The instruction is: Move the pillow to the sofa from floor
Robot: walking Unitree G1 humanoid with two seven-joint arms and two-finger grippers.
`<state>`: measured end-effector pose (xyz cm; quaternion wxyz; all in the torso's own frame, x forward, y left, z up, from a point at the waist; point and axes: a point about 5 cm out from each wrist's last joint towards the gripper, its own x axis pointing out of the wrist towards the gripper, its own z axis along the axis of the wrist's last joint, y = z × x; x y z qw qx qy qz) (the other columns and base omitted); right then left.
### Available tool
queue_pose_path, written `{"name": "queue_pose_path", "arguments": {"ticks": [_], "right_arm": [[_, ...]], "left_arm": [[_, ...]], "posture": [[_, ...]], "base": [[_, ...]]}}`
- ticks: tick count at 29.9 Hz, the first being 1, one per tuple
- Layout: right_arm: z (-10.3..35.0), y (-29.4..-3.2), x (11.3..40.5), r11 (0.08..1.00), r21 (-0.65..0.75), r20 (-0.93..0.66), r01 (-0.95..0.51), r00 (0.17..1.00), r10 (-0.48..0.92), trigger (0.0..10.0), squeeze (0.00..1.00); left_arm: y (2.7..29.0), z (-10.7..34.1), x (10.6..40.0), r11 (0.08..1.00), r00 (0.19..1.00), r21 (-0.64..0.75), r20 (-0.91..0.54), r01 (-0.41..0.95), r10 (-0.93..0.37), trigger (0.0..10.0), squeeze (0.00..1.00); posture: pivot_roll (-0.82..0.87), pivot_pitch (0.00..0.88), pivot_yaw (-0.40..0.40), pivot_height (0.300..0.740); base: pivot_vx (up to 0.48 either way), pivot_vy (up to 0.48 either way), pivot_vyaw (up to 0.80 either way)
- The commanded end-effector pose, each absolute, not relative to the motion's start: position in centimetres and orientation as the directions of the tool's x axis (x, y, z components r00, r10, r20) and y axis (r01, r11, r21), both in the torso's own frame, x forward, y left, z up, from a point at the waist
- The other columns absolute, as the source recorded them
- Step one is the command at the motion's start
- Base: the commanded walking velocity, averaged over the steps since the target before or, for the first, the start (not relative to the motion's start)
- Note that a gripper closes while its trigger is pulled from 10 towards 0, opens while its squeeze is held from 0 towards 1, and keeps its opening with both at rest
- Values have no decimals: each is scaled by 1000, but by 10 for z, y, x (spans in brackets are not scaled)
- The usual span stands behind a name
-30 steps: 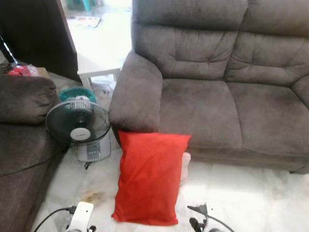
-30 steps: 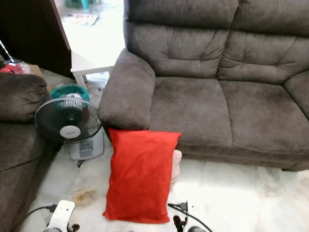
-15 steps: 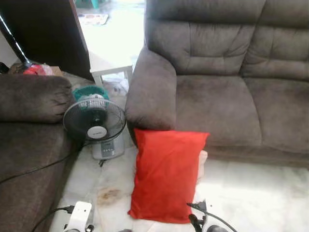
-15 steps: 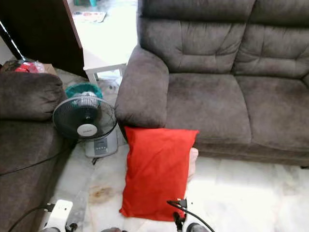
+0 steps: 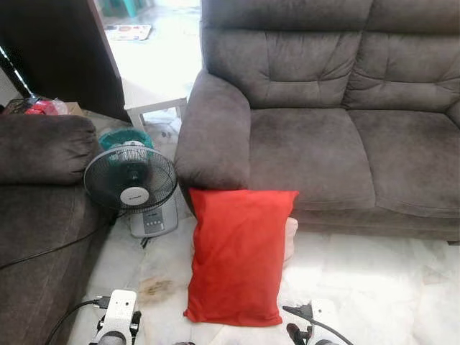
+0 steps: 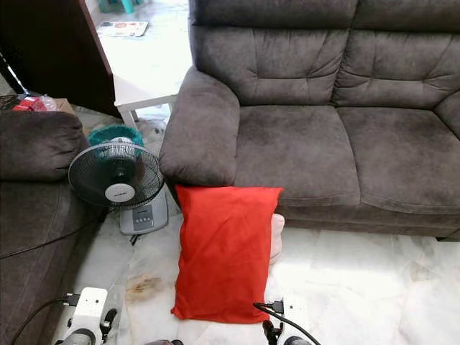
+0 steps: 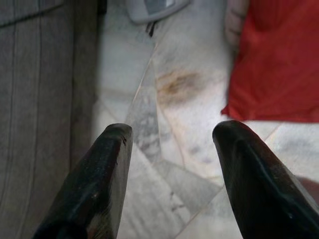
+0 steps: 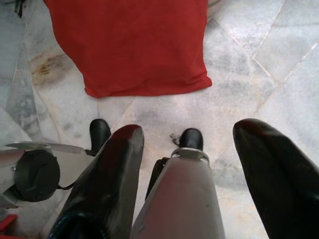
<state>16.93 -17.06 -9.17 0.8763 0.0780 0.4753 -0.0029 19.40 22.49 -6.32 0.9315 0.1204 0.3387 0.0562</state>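
A red pillow (image 5: 237, 255) lies on the marble floor, its top edge leaning against the front of the grey-brown sofa (image 5: 316, 144) below the left armrest. Something pale pink (image 5: 290, 237) peeks out behind its right side. My left gripper (image 7: 172, 132) hangs open over bare floor, with a corner of the pillow (image 7: 279, 64) ahead of it to one side. My right gripper (image 8: 188, 130) is open too, low over the floor, and the pillow's near edge (image 8: 134, 45) lies just beyond its fingers. Neither gripper touches the pillow.
A standing fan (image 5: 131, 180) with its base and cable sits left of the pillow, beside a second sofa (image 5: 36, 215) along the left. A white table (image 5: 154, 108) stands behind the fan. A brown stain (image 5: 154, 287) marks the floor. Open floor (image 5: 374, 280) lies right of the pillow.
The whole picture has swung sideways and back, so the camera has moved. The pillow still lies in the same place against the sofa front.
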Motion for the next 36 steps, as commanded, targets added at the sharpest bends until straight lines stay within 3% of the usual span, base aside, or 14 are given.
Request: {"name": "queue_pose_path", "arguments": {"ticks": [1, 2, 5, 20, 26, 27, 29, 36], "right_arm": [[-93, -170, 166, 987, 134, -839, 89, 540, 65, 10000, 0], [-93, -170, 166, 987, 133, -839, 88, 541, 64, 10000, 0], [-92, -171, 167, 987, 122, -830, 101, 557, 46, 10000, 0], [-75, -180, 182, 981, 62, -635, 186, 766, -105, 10000, 0], [-68, -179, 188, 989, 69, -558, 130, 827, -70, 10000, 0], [-38, -189, 228, 991, 63, -404, 116, 911, -81, 10000, 0], [7, -199, 271, 994, 57, -189, 97, 978, -85, 10000, 0], [43, -198, 288, 998, 41, 10, 55, 998, -56, 10000, 0]], "left_arm": [[219, -46, 226, 973, 816, 227, -553, -47, 168, 10000, 0], [209, -24, 258, 970, 866, 236, -474, -49, 159, 10000, 0], [203, -11, 271, 964, 910, 261, -384, -52, 153, 10000, 0], [204, 26, 284, 955, 985, 273, -96, -115, 146, 10000, 0], [210, 49, 287, 942, 988, 297, 39, -154, 149, 10000, 0], [209, 55, 288, 941, 988, 303, 73, -148, 132, 10000, 0], [207, 64, 289, 940, 987, 309, 115, -141, 111, 10000, 0], [198, 88, 287, 944, 977, 301, 201, -133, 73, 10000, 0]], "posture": [[132, 94, 5, 740], [131, 94, 5, 740], [138, 97, 6, 740], [137, 99, 5, 740], [137, 96, 3, 740], [138, 97, 3, 740], [138, 96, 3, 740], [131, 89, 4, 740]], "base": [[0, 0, 0], [0, 0, 0], [0, 0, 0], [0, 0, 0], [0, 0, 0], [0, 0, 0], [0, 0, 0], [0, 0, 0]]}}
